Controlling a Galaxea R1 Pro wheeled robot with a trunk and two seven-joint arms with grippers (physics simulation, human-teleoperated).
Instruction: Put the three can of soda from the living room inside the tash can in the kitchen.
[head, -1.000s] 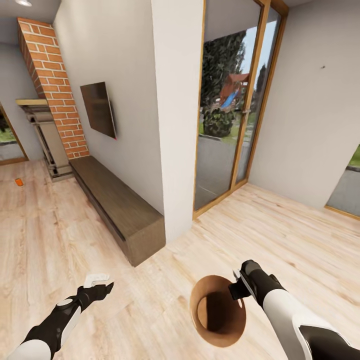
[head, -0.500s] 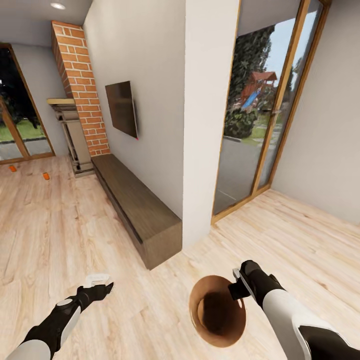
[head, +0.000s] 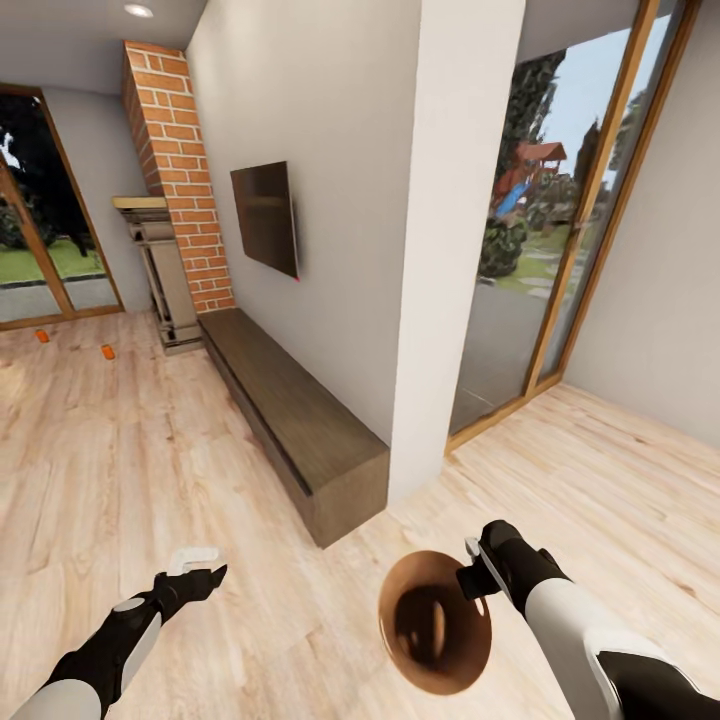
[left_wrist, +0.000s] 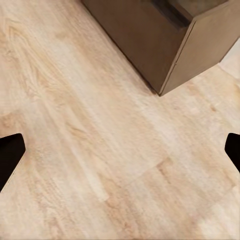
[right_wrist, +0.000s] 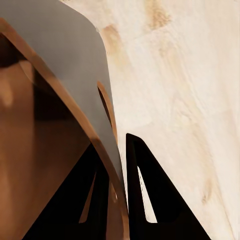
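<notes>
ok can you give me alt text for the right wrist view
The right gripper pinches the rim of the trash can, one dark finger outside its grey wall and the other inside against the wood-brown lining, just below the slot handle. Pale wood floor lies beyond.

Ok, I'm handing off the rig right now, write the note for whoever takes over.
Right gripper: shut on the rim of the trash can, one finger inside, one outside; the can looks empty.
Left gripper: open, holding nothing, over bare wood floor.
Two orange soda cans lie on the floor far off, near the fireplace. The blue can I can't place.
Done: bin picked up. Left: all three cans into it, bin to the kitchen.
</notes>
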